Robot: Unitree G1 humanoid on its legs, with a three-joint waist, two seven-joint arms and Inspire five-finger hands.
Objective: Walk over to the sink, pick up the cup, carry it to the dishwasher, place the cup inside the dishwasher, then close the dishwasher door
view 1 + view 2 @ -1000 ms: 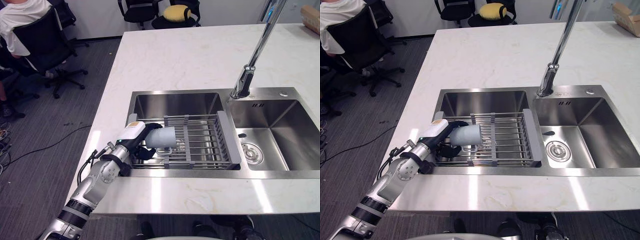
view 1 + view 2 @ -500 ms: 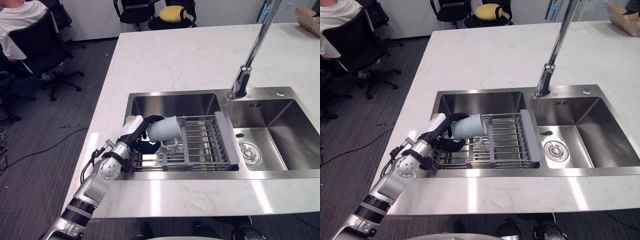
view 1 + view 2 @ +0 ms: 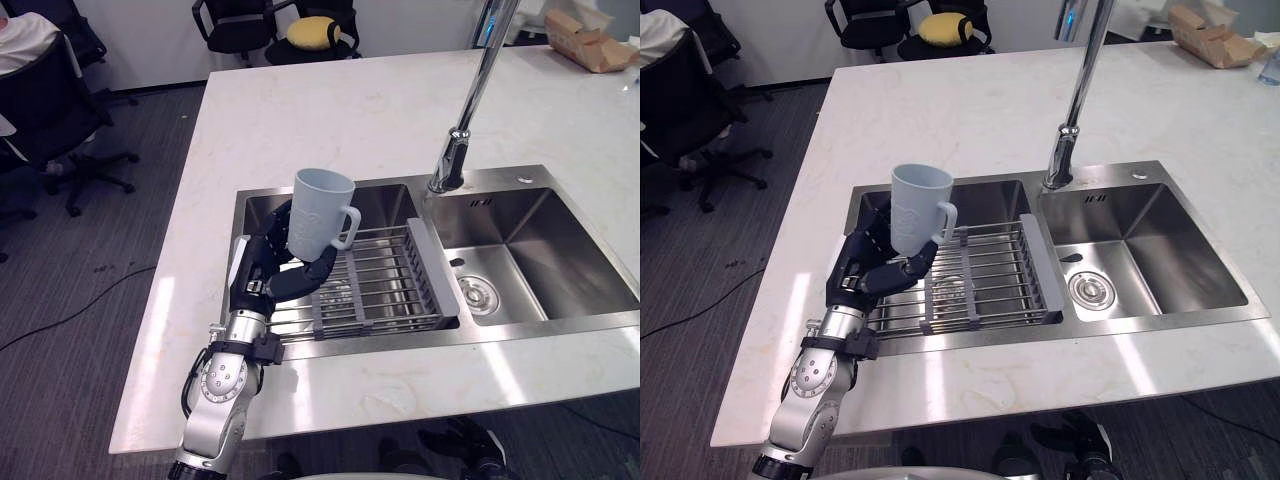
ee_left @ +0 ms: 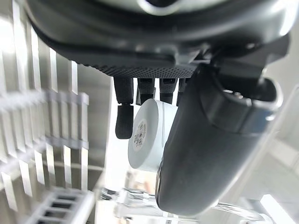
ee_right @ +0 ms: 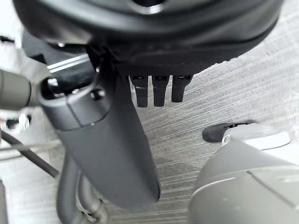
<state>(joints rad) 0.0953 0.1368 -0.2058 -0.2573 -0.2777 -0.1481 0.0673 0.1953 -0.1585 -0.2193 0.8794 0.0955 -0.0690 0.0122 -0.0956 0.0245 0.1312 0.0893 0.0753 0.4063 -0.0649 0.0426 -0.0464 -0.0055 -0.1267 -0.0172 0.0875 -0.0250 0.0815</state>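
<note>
Cup [image 3: 318,211] upright, gripped by left hand [image 3: 272,274], clear above the drying rack [image 3: 385,282]; right hand [image 5: 103,135] hangs relaxed, fingers straight, empty.

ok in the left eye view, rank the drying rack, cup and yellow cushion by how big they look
1. drying rack
2. cup, held in the left hand
3. yellow cushion, far back, so real size unsure

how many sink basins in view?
2. The left basin holds the rack, below the cup in the left hand; the right basin has the drain. None seem hidden.
</note>
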